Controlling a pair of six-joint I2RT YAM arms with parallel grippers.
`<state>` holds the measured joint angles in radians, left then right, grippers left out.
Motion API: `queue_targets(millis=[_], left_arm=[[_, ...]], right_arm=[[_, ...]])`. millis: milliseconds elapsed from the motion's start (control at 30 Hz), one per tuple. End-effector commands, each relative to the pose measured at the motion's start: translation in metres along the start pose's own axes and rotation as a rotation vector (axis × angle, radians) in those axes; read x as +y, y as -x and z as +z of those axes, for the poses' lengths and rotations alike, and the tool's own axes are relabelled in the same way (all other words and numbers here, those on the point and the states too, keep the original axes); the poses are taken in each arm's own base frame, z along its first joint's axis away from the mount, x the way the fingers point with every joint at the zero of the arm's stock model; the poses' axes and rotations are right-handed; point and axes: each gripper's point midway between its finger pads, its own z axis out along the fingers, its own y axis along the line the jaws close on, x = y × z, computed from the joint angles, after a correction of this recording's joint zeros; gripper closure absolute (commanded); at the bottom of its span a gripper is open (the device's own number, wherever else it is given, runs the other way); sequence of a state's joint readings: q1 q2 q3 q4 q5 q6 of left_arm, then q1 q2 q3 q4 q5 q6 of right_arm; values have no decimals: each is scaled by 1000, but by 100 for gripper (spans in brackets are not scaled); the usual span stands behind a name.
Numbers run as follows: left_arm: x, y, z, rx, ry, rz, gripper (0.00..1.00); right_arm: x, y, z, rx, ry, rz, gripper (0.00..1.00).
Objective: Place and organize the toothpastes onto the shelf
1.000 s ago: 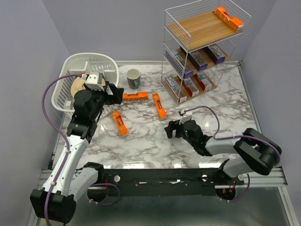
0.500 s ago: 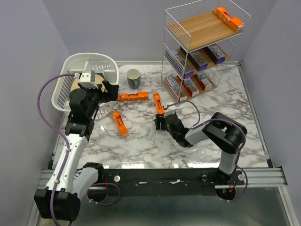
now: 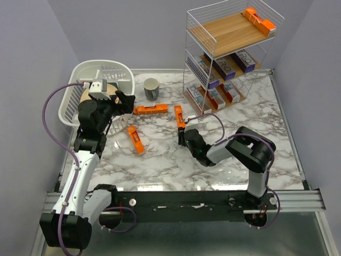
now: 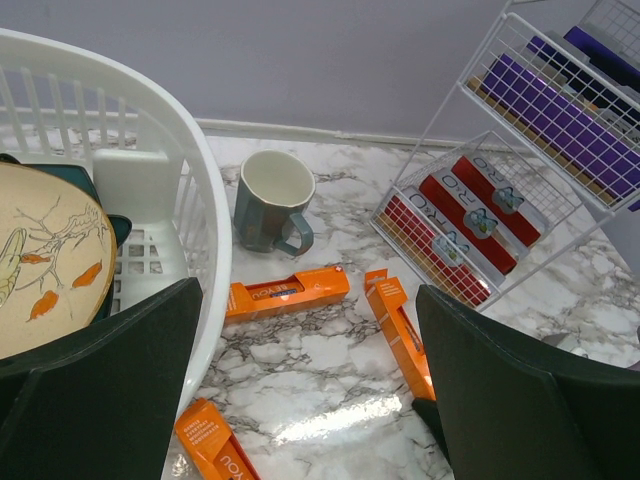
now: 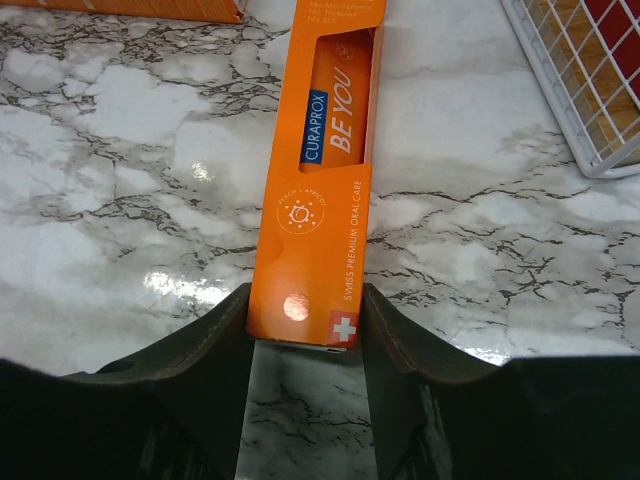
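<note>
Three orange toothpastes lie flat on the marble: one (image 3: pixel 150 109) by the mug, one (image 3: pixel 135 139) lower left, and one (image 3: pixel 180 118) in the middle. My right gripper (image 3: pixel 184 134) is closing on the near end of the middle box (image 5: pixel 318 190), with both fingers (image 5: pixel 215 340) at its sides. The left gripper (image 3: pixel 125 104) hovers open over the basket's edge with nothing between its fingers (image 4: pixel 100 400). The shelf (image 3: pixel 226 29) stands at the back right, with an orange box (image 3: pixel 259 20) on top, purple-silver ones (image 3: pixel 226 66) in the middle and white-red ones (image 3: pixel 216 96) at the bottom.
A white plastic basket (image 3: pixel 101 69) holding a patterned plate (image 4: pixel 45 260) sits at the back left. A grey mug (image 3: pixel 151 88) stands between the basket and the shelf. The shelf's wire corner (image 5: pixel 590 110) is close on the right of the middle box.
The right arm swung left across the table to the middle orange box and its jaws began closing onto the box's near end. The left arm shifted slightly and stayed open.
</note>
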<state>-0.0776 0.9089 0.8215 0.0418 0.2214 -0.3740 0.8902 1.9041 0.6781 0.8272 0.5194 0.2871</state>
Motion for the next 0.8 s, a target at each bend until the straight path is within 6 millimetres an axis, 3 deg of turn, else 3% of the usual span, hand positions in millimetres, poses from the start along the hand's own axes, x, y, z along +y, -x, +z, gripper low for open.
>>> queue_targets(millis=[0,167,267,400,500,600,700,733,767], left_arm=[[-1,-2,1,-1,-20,-10,1],[-1,-3,2,4,-20,-12,1],[0,-3,2,4,-18,-12,1],[0,-3,2,5,-18,-13,1],[0,-3,2,4,-20,-11,1],[0,-3,2,7,-19,-10,1],[0,-3,2,6,-17,-9,1],[1,-4,2,8,-14,-8,1],[1,-3,1,7,-14,-6,1]], right_arm=[[-11,-7,1,5,-77,-13,49],[-6,-11,-14,25,-42,-29,58],[9,-14,-29,41,19,-41,63],[30,-9,-56,54,101,-52,63],[32,-15,-73,95,134,-70,64],[35,-1,-92,99,168,-72,64],[39,25,-110,98,214,-85,64],[32,24,-116,142,200,-116,64],[39,52,-122,106,217,-95,64]])
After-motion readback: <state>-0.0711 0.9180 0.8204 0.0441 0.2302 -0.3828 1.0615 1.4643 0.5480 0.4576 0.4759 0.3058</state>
